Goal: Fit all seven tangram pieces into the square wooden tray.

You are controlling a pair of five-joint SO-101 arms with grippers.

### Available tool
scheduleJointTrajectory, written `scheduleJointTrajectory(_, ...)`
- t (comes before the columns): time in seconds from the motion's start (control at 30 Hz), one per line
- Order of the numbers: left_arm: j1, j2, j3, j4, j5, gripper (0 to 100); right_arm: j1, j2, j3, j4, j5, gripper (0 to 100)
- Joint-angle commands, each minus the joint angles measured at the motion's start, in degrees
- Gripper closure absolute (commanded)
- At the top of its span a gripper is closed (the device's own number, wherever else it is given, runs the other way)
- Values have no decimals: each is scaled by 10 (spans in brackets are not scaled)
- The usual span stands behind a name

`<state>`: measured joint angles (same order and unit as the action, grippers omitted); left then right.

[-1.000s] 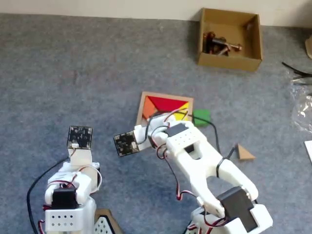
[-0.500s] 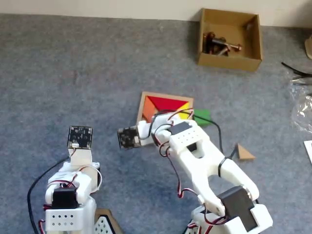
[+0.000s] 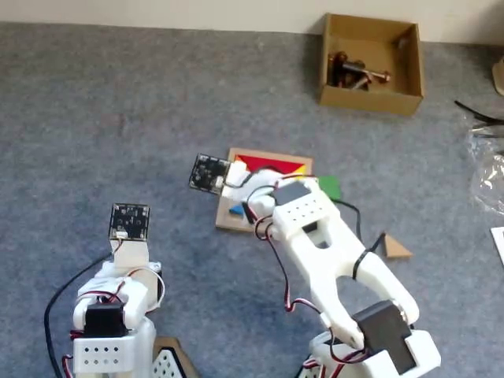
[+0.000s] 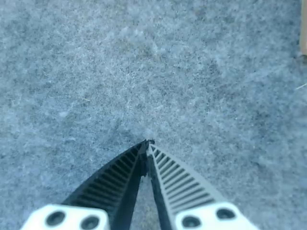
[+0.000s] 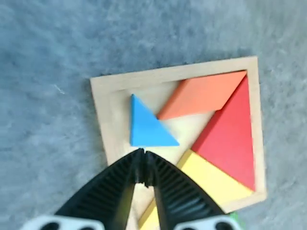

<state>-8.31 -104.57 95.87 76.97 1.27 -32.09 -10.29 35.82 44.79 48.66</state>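
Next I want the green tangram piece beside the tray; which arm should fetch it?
Right. The right pincer hangs shut over the square wooden tray, close to the green tangram piece; the left pincer rests shut over grey carpet, farther off.

The white right arm stretches out over the square pale-wood tray, the black right pincer hanging over the tray's bare floor, fingers pressed together; the white left arm sits folded well apart from that tray, the black left pincer likewise closed tip to tip.

Cardboard box w/ odd bits, grey carpet
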Motion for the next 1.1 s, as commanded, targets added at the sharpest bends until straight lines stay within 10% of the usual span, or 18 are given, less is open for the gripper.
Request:
scheduleJointTrajectory(0.0, -7, -3, 13, 4, -4, 993, 8, -32, -49, 22, -151, 994)
scheduleJointTrajectory(0.5, -7, -3, 13, 4, -4, 993, -58, -25, -57, -80, -518, 994)
scheduleJointTrajectory(1.07, -7, -3, 13, 4, -4, 993, -55, -25, 87, -243, -620, 994)
